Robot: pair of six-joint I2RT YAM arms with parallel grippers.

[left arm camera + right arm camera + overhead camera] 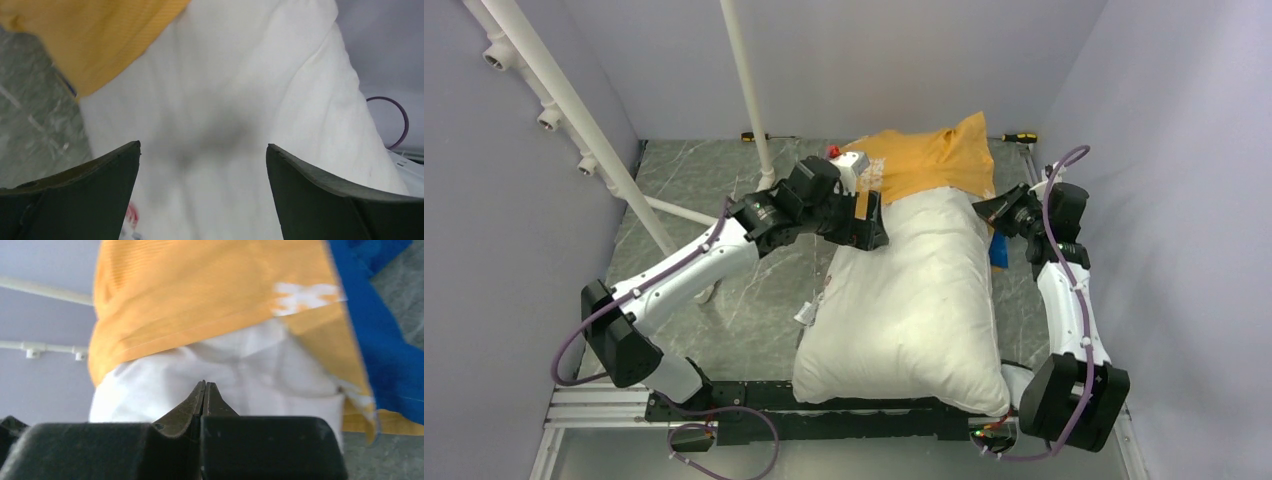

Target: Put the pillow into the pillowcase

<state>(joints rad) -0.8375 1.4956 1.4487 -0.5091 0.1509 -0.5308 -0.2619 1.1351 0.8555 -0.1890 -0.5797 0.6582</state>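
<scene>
The plump white pillow lies lengthwise on the marble table, its near end over the arms' base rail. The yellow-orange pillowcase covers only its far end, and a strip of the blue side shows at the right. My left gripper hovers open over the pillow's far-left corner. In its wrist view the gripper has only white pillow between its fingers, with the case's hem beyond. My right gripper is at the far-right corner; its gripper is shut with nothing seen between the tips, pointing at the pillow under the pillowcase.
A white pipe frame stands just left of the pillowcase, with slanted pipes at the far left. Two screwdrivers lie against the back wall. Purple walls close in on both sides. A small tag sticks out at the pillow's left edge.
</scene>
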